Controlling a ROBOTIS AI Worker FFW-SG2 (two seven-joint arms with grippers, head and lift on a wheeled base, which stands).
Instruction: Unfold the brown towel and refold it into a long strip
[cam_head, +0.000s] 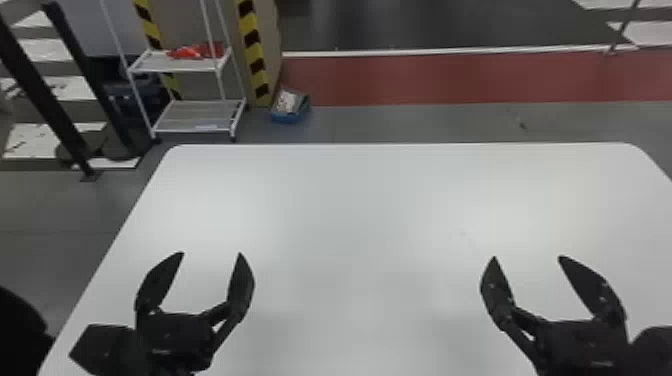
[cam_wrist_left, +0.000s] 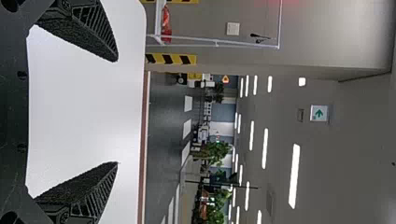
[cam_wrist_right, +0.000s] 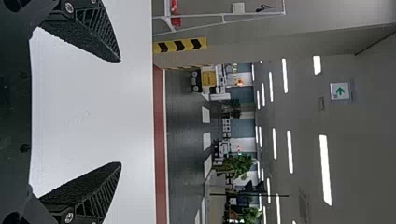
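1. The head view gives the white table (cam_head: 350, 200) across the middle and lower frame, a white wire rack (cam_head: 195, 117) with a red item (cam_head: 190, 52) on its upper shelf at upper left, a blue box (cam_head: 287, 117) right of the rack, and a red floor band (cam_head: 450, 77) at upper right.
2. The left wrist view adds the room beyond: a green arrow sign (cam_wrist_left: 319, 113), long ceiling lights (cam_wrist_left: 293, 175) and leafy plants (cam_wrist_left: 212, 154). The right wrist view adds a yellow panel (cam_wrist_right: 208, 78) among far equipment, too small to name.
3. The left gripper (cam_head: 211, 253) is at lower left of the head view, its fingers spread wide, released, the tips toward the table's far edge.
4. The right gripper (cam_head: 527, 257) is at lower right, about level with the other and well apart from it, also released, its tips pointing the same way.
5. Both seem to be above the table, though the steep head view makes their height hard to judge.
6. Where the brown towel is, I cannot tell.
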